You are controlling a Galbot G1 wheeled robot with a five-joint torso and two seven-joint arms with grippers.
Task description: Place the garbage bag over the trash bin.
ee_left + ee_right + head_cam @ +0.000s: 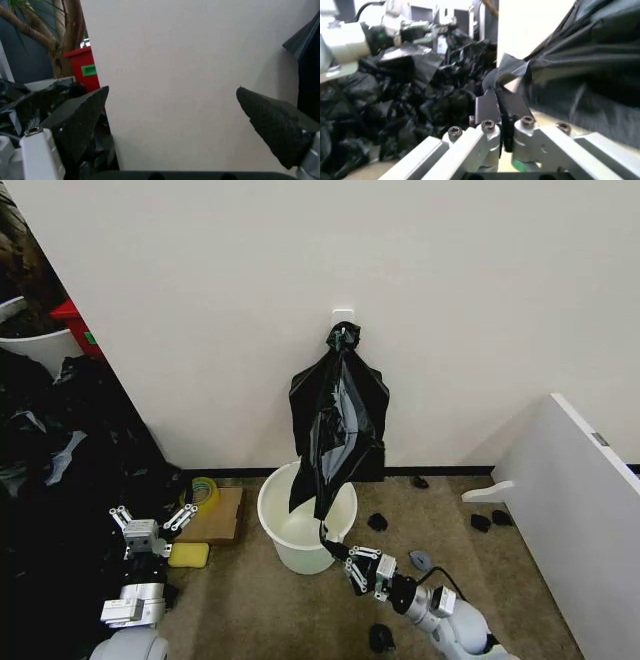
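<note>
Head view, right pincer (331,538) pinching garbage bag (335,430)

Both arms are glossy white rounded shells with silver metal wrists. The left claw (152,519) has bare aluminium linkage bars and black textured wedge-shaped pads (272,129). The right claw (335,545) shows silver links with hex-socket screws, and a black cable loops beside its wrist.

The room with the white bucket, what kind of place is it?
Probably a corner of an office or test room: a plain wall, carpet floor, a potted plant, and a heap of black bags.
</note>
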